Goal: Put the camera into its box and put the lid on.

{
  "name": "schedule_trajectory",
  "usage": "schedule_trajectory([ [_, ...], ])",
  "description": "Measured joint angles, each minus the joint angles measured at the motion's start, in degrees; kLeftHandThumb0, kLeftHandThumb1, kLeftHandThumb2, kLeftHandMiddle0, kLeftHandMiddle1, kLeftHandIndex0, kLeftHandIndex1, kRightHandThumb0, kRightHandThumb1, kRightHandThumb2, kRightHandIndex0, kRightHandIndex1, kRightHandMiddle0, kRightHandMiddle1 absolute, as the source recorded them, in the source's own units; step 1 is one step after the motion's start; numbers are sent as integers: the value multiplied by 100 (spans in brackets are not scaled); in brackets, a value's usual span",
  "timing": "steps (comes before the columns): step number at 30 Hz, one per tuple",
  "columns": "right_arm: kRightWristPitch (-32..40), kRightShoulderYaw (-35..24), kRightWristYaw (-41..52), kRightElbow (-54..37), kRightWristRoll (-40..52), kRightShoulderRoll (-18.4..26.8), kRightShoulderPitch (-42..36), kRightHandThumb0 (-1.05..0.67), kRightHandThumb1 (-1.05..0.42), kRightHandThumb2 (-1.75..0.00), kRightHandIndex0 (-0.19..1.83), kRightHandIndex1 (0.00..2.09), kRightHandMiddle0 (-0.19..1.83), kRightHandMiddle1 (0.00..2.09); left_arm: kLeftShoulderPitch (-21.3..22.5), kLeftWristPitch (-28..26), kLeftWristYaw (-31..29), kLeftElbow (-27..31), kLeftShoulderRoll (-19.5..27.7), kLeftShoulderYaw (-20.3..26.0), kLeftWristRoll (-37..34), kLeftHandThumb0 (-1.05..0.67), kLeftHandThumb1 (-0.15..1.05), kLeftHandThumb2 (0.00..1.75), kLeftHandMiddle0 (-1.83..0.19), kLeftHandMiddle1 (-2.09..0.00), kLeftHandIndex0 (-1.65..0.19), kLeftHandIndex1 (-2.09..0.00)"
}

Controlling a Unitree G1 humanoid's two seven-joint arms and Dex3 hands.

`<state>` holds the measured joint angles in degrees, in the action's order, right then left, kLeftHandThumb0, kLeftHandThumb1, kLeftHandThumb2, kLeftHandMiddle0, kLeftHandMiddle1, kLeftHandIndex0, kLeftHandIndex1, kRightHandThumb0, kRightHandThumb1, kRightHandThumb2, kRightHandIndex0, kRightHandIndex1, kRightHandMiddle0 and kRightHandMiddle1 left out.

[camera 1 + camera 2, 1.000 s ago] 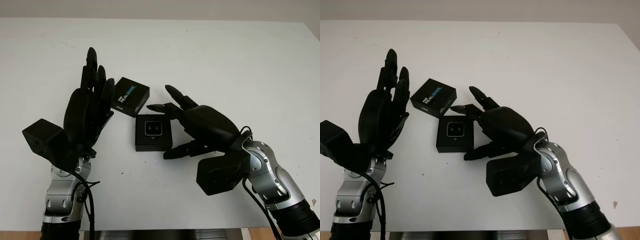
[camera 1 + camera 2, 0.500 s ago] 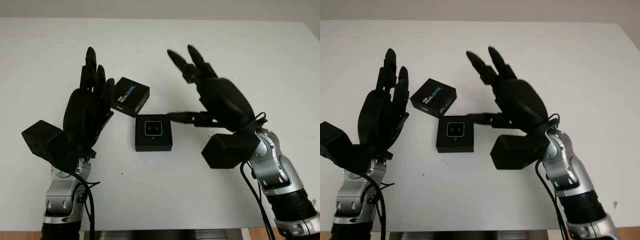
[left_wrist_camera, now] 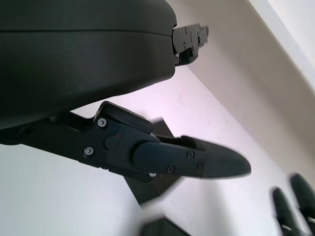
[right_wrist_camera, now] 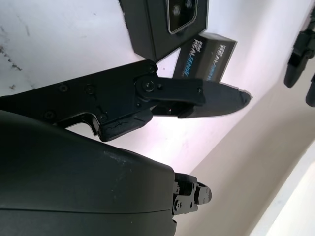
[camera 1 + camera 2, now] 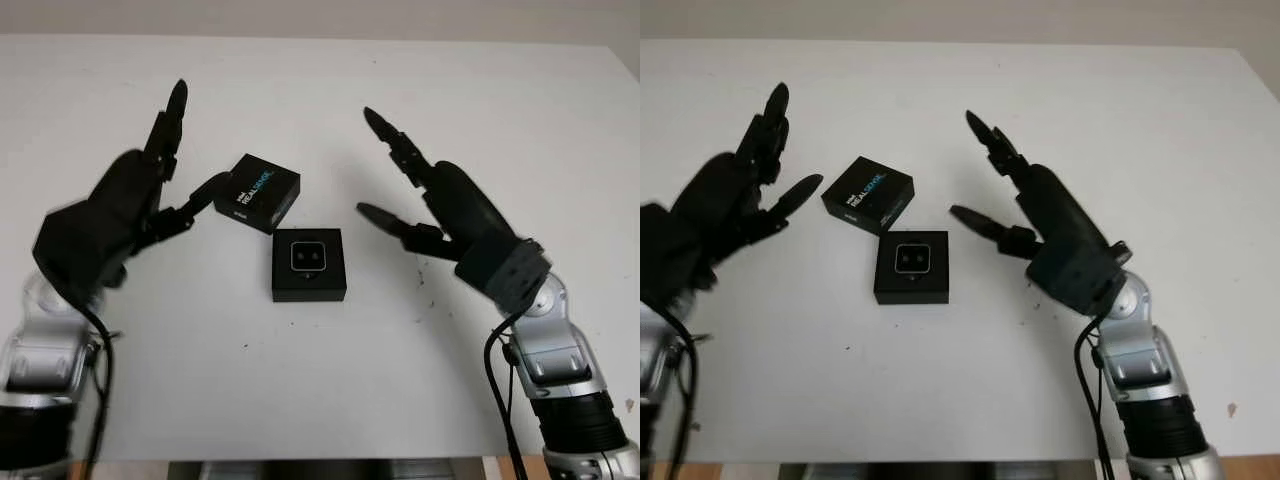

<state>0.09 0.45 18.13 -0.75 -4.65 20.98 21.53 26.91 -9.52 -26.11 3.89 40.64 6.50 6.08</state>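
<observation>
Matt black box (image 5: pixel 308 265), printed matt lid (image 5: pixel 257 193), smooth white table (image 5: pixel 330 380)

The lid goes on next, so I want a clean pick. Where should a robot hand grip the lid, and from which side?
Grip the lid across its two long side walls, coming from above with the left robot hand, open just beside it. It lies flat, printed face up, apart from the box, so its edges look reachable.

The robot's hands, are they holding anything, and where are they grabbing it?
Nothing is held. The left hand and right hand are both open above the table. The camera sits in its box, with the lid lying beside it.
</observation>
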Motion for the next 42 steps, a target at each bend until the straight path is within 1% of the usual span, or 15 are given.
schedule_trajectory([
  [2,164,-107,78,36,225,-3,81,-87,-105,-66,-12,4,-9,5,349,78,-293,-186,288,-141,145,-98,99,4,19,0,19,0],
  [4,383,-257,212,67,625,-24,181,-88,-105,-64,-16,2,-14,3,645,225,-598,-493,454,-326,243,-97,96,3,19,0,19,0],
  [6,611,-423,399,84,989,-15,281,-85,-105,-67,-19,0,-18,1,935,508,-832,-840,586,-594,485,-97,94,3,19,0,19,0],
  [8,778,-559,550,75,1213,51,358,-82,-105,-69,-19,0,-19,1,1208,876,-1047,-1172,646,-785,603,-91,89,2,19,0,19,0],
  [9,847,-613,595,62,1279,100,383,-81,-105,-71,-19,0,-19,0,1314,1057,-1141,-1317,662,-849,632,-90,89,3,19,0,19,0],
  [11,1052,-721,616,36,1397,186,441,-80,-105,-72,-19,0,-19,0,1552,1624,-1274,-1624,770,-1088,923,-90,89,4,19,0,19,0],
  [14,1251,-852,611,16,1515,277,543,-80,-105,-74,-19,0,-18,1,1849,2270,-1372,-1945,932,-1427,1437,-87,87,4,19,0,19,0],
  [18,1747,-1214,539,20,1873,390,834,-81,-105,-76,-17,2,-17,2,2238,3011,-1397,-2396,1022,-1794,2006,-81,82,3,19,0,19,0],
  [21,2305,-1517,311,-5,2138,465,1052,-82,-105,-75,-15,3,-13,5,2419,3435,-1160,-2721,987,-1979,2346,-75,79,3,19,0,19,0],
  [24,2748,-1790,77,-32,2382,479,1100,-82,-105,-74,-14,4,-13,5,2576,3734,-771,-3078,857,-2168,2744,-74,79,4,19,0,19,0],
  [29,2970,-1907,-71,-78,2638,403,1088,-82,-105,-74,-18,3,-17,3,2900,3995,-134,-3522,587,-2473,3373,-70,79,5,19,0,19,0],
  [32,3044,-1884,-146,-233,2689,301,1010,-82,-105,-73,-19,0,-19,1,3112,4134,284,-3851,454,-2569,3585,-76,80,5,19,0,19,-1],
  [34,3046,-1847,-159,-303,2733,227,960,-82,-105,-74,-19,0,-19,0,3197,4172,454,-4070,346,-2600,3613,-77,80,6,19,0,19,-1],
  [37,3018,-1714,-180,-477,2729,122,817,-82,-105,-75,-19,0,-19,0,3318,4212,510,-4506,125,-2601,3435,-79,81,6,19,-1,19,-1],
  [42,2622,-1238,-353,-864,2235,-46,371,-78,-105,-79,-19,0,-19,0,3458,4297,593,-5110,-101,-2600,3171,-87,88,8,19,0,19,0],
])
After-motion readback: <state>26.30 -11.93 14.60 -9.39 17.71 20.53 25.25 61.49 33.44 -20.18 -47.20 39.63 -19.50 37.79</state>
